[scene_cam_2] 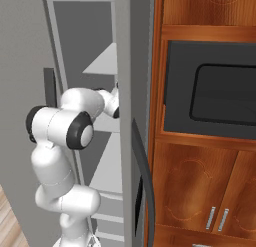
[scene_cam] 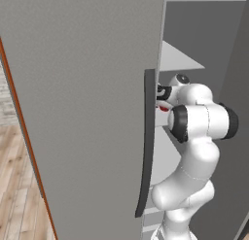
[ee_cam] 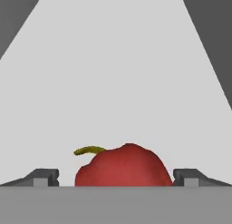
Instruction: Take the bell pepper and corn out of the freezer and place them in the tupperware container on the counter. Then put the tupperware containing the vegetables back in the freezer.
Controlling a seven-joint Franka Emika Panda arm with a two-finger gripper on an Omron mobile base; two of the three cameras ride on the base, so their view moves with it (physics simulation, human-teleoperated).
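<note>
Risk first, from the left base view: the arm reaches past the freezer [scene_cam: 87,112] door's dark handle [scene_cam: 147,142], and a careless retreat could clip that flat grey slab.

Right base view: pale shelves [scene_cam_2: 107,173] jut like smooth wedges around the elbow, leaving little room.

Hand view: the pepper [ee_cam: 123,166], a glossy red lump with a yellowish stem, sits on the shelf between the wide-open jaws [ee_cam: 116,177]. Its rounded skin could squirt out if squeezed off-centre.

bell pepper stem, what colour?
Yellow-green, on the red bell pepper; clearest in the hand view.
</note>
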